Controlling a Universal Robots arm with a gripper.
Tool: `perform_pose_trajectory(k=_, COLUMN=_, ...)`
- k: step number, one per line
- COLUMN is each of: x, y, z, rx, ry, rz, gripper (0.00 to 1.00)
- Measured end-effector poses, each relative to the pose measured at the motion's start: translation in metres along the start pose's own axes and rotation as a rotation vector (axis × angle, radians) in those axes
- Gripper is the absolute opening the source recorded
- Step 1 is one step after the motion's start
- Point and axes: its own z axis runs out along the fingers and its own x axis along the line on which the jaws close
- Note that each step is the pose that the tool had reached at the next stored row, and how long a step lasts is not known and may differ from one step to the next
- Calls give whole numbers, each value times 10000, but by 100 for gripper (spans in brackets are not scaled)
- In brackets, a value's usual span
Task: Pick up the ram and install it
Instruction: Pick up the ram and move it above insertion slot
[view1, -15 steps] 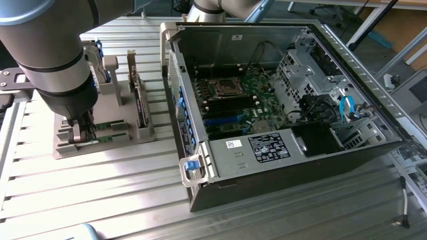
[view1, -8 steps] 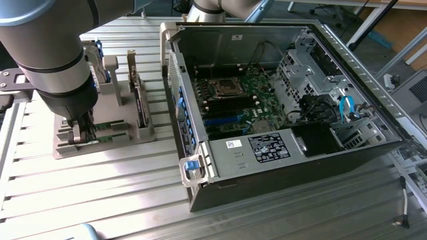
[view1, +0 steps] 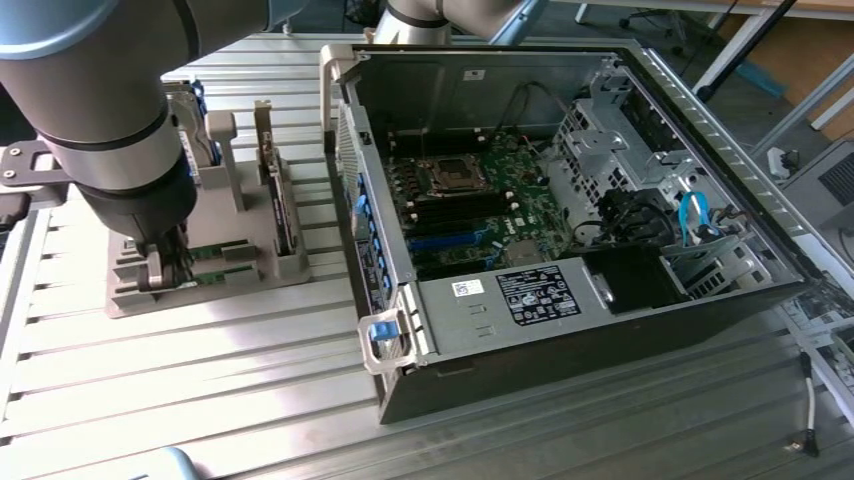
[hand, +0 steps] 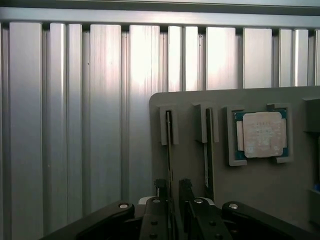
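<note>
Here, ram (hand: 169, 150) edge-on, between the parted jaws

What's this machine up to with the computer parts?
A robot arm has its gripper down at a gray holder beside an open computer case. The gripper is open and straddles one ram stick standing in the holder. A second stick and a processor chip sit there too.

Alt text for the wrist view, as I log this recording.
The open pincer straddles one ram stick standing on edge in a grey holder. A second stick and a square processor chip sit in the same holder, on a ribbed metal table.
</note>
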Motion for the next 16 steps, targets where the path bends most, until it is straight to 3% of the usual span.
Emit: perform_pose_trajectory(k=16, x=5, y=-13, z=65, rx=2, ry=-2, rz=-1, gripper=24)
